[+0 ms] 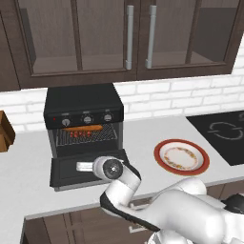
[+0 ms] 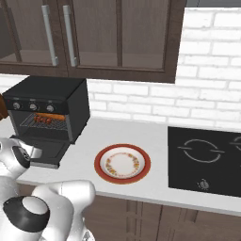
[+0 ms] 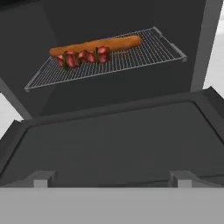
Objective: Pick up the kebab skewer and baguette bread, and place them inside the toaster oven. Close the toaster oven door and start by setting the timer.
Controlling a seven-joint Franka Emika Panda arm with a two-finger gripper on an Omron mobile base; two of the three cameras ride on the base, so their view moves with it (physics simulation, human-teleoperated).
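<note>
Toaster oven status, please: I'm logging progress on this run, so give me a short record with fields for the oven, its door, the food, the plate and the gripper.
toaster oven: black, on the counter, under the wall cabinets
toaster oven door: dropped open, lying flat
baguette bread: on the wire rack inside the oven
kebab skewer: on the same rack, against the near side of the baguette
plate: red-rimmed, nothing on it, to the right of the oven
gripper: over the open door; whether open or shut cannot be told
task step left: closing the door, setting the timer
</note>
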